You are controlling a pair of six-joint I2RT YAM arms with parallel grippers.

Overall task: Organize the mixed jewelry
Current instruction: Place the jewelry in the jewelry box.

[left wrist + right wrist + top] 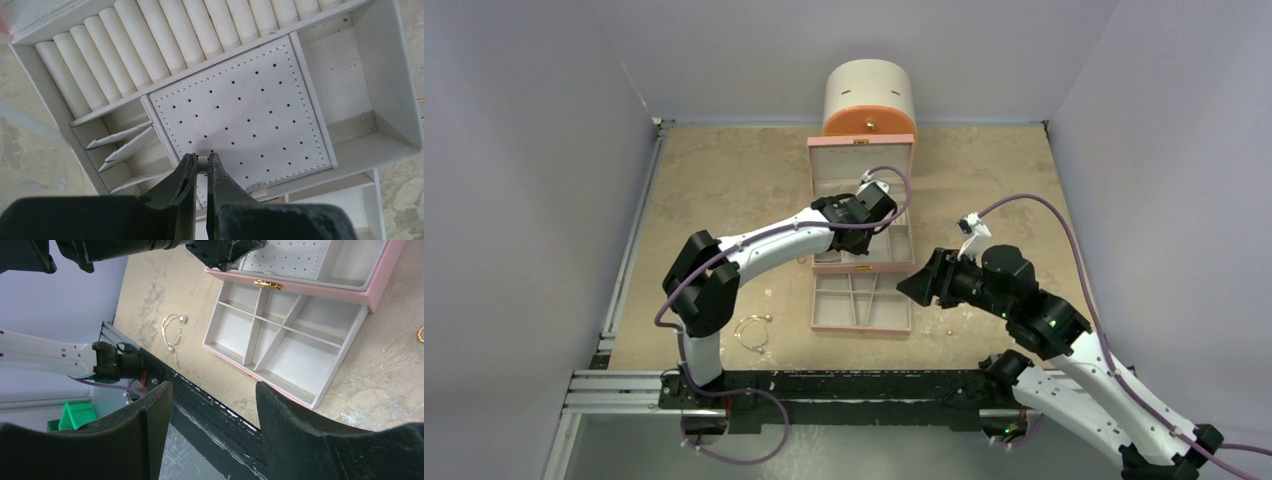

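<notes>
- Top external view: the pink jewelry box (861,160) stands open in the middle of the table (724,200), lid raised, just in front of the round cabinet (869,95). Its drawer (862,327) is pulled out toward the arms and shows white dividers.
- The box's top tray holds a row of ring rolls (150,40), a perforated pad (245,110) and a slotted section (125,145).
- The left gripper (202,157) is clenched on what looks like a tiny pale stud (202,160), right over the pad's near edge.
- The wire bangle (172,330) lies on the table left of the drawer, well apart from both grippers.
- The coppery ring (420,334) lies on the table right of the drawer, near the right gripper (215,405).
- The left arm reaches forward and bends right over the tray.
- The right arm is folded, its gripper aimed left at the drawer, jaws spread wide and holding nothing.
</notes>
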